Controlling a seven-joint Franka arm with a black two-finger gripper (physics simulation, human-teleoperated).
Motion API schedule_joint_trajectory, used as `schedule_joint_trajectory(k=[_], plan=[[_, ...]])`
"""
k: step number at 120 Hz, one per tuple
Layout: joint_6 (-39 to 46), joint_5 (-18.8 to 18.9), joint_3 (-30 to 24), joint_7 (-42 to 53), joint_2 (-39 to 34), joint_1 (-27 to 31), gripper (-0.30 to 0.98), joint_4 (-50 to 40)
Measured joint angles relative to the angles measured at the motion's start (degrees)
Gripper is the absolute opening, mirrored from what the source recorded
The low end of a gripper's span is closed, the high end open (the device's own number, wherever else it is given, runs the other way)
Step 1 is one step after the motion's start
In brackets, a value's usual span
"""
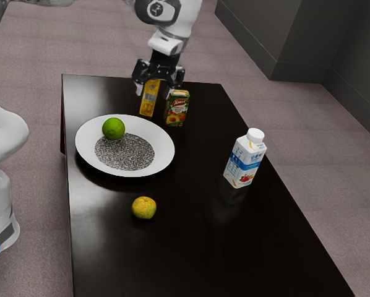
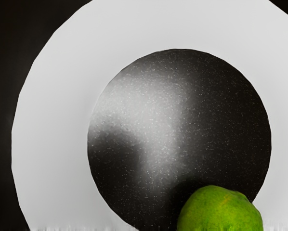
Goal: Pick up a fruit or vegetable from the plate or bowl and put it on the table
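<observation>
Mauve-grey floor (image 1: 315, 130) around a glossy black bench (image 1: 203, 247), with dark walls (image 1: 253, 37) behind. Above the bench, a black gripper (image 1: 154, 91) with jaws closed on a tall yellow carton (image 1: 149, 99). Just beside that, a green and red carton (image 1: 176, 108) with white brand lettering on a red patch, too small to read for certain, and fruit pictured below. Toward the exterior view's right, a white bottle (image 1: 245, 158) with a white cap, a blue band, blue lettering too small to read, and red fruit on the label. On the white plate (image 1: 163, 143), a green lime (image 1: 114, 129), right at the edge of the speckled centre (image 2: 182, 120). On the bench, near the plate, a yellow-green orange (image 1: 144, 208).
</observation>
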Motion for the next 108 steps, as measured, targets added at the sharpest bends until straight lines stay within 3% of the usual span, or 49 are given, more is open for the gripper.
schedule_joint_trajectory(k=[14, 32, 41, 60, 77, 108], plan=[[2.5, -1.4, 5.2, 3.6, 0.1, -1.8, 0.68, -0.4], [7.3, 4.2, 4.0, 7.5, -13.2, -2.9, 0.66, -11.6], [10.1, 7.1, 3.0, 9.0, -16.2, -1.4, 0.66, -16.9], [15.6, 11.2, 4.6, 11.6, -16.7, 0.4, 0.65, -20.4], [18.6, 14.6, 5.2, 13.5, -16.8, -1.4, 0.64, -22.2], [20.9, 17.1, 7.8, 16.0, -16.7, -1.8, 0.64, -22.5]])
